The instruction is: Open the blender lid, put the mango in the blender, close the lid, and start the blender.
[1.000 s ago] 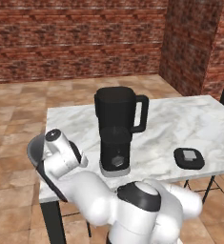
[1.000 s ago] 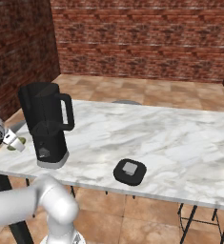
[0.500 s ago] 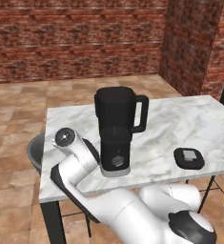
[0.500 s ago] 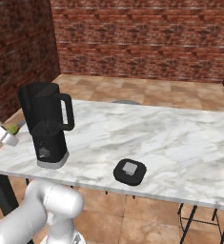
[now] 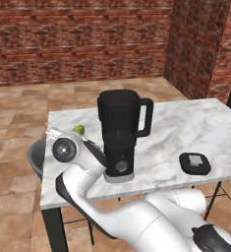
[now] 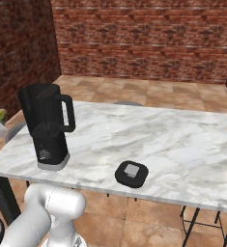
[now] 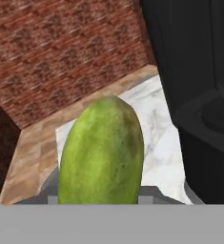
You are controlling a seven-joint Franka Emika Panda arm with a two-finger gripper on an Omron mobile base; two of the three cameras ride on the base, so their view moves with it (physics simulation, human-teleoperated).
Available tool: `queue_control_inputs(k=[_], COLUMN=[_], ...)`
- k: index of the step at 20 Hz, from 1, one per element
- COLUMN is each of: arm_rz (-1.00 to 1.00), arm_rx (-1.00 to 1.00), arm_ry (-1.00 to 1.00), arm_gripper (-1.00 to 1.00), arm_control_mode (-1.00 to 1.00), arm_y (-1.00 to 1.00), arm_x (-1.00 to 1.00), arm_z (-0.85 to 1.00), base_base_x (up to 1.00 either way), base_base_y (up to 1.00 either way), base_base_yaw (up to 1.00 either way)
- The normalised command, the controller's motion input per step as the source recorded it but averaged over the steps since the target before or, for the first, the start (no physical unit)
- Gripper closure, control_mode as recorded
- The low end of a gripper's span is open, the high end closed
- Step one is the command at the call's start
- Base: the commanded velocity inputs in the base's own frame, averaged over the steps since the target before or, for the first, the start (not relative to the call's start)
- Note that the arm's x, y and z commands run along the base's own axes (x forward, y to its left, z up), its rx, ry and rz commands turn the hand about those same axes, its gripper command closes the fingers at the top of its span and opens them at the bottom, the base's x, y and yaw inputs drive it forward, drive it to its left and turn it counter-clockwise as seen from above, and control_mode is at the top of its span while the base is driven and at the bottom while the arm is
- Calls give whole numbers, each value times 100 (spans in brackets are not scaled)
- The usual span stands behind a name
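The pincer [image 5: 72,134] is clamped on the small yellow-green oval mango [image 7: 101,152], carried just left of the tall black blender with its dark jar [image 5: 119,134]. The likely failure, as I judge it, is the fruit striking the jar rim and slipping out over the white marble table [image 6: 182,140]. The flat black lid with its grey centre cap [image 5: 195,163] lies well right of the blender. The fingertips show at the base of the mango.

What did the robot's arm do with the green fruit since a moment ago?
The arm rose to the left of the blender, carrying the mango up beside it. The gripper stays shut on the mango. The blender, the blender lid and the table have not moved.
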Motion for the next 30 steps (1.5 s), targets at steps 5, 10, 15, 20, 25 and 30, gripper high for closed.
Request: queue_control_inputs(k=[5, 10, 15, 20, 25, 30], arm_rz=[-8, -14, -22, -18, -7, -4], arm_rx=[0, 0, 0, 0, 0, 10], arm_ry=[-23, -18, -6, 5, 12, 12], arm_gripper=[100, 100, 100, 100, 100, 100], arm_control_mode=[-100, -100, -100, -100, -100, -100], arm_y=[0, 0, -8, -40, -65, -83], arm_x=[-17, -12, -6, 0, 0, 12], arm_z=[100, 100, 100, 70, 19, -6], base_base_x=[0, 0, 0, 0, 0, 0], base_base_y=[0, 0, 0, 0, 0, 0], base_base_yaw=[0, 0, 0, 0, 0, 0])
